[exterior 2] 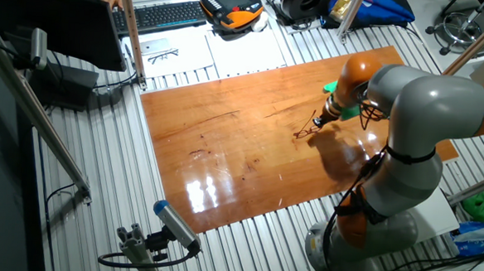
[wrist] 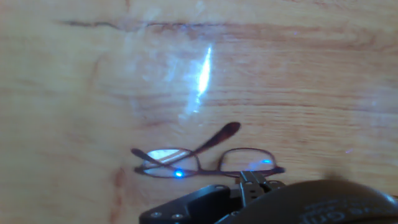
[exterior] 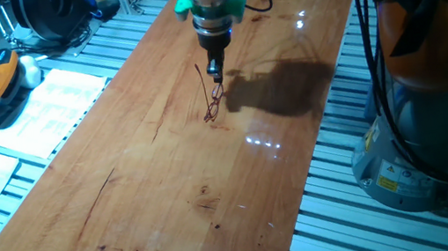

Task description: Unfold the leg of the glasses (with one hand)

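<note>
One fixed view: left to right, we see white paper sheets (exterior: 44, 112) on the slatted bench well to the left of the claw, then the brown wooden tabletop (exterior: 155, 198), then the small black two-finger claw (exterior: 216, 75) hanging from the orange arm with a green ring, then its dark shadow (exterior: 290, 89) on the wood just to the right, then the grey and orange robot base (exterior: 432, 85) far right. The thin reddish-brown wire-frame glasses (exterior: 213, 100) are at the claw tips, front part just below and slightly left of the claw, one slim leg rising up beside the fingers. We cannot tell here if the leg is touched.

The other fixed view: black keyboard (exterior 2: 161, 15) well away on the left, tabletop (exterior 2: 224, 151) in the middle, glasses (exterior 2: 307, 129) just below-left of the claw (exterior 2: 320, 119), grey arm to the right.

Hand view: tabletop (wrist: 93, 93) fills the frame, the glasses (wrist: 205, 160) lie just ahead of the claw, lenses side by side, one leg crossing the left lens diagonally, tip pointing up-right. The black claw body sits at the bottom edge, its metal fingertips (wrist: 252, 183) at the frame's lower rim near the right lens. Fingertips look close together; we cannot tell whether they pinch the frame.
</note>
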### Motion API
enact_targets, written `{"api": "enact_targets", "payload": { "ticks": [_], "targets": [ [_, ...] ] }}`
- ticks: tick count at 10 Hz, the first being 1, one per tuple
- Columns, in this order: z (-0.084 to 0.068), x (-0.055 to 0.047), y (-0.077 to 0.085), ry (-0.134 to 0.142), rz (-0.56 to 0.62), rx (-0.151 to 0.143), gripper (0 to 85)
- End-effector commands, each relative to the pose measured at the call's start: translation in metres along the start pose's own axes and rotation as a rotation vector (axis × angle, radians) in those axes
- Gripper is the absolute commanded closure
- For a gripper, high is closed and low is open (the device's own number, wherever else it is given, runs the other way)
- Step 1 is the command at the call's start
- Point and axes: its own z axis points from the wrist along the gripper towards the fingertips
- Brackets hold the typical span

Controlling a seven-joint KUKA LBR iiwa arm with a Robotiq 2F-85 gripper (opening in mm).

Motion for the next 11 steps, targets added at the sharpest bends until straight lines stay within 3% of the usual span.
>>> {"api": "enact_targets", "payload": {
  "ticks": [1, 4, 7, 8, 9, 10, 11],
  "targets": [
    [-0.001, -0.002, 0.003, -0.009, 0.187, 0.016, 85.0],
    [-0.006, -0.007, 0.012, -0.03, 0.388, 0.065, 85.0],
    [-0.006, -0.005, 0.01, -0.052, 0.696, 0.054, 85.0],
    [-0.006, -0.005, 0.01, -0.061, 0.8, 0.019, 85.0],
    [-0.006, -0.006, 0.011, -0.078, 0.868, 0.006, 85.0],
    [-0.005, -0.006, 0.012, -0.093, 0.904, 0.013, 85.0],
    [-0.004, -0.006, 0.013, -0.106, 0.93, 0.048, 85.0]
  ]
}}
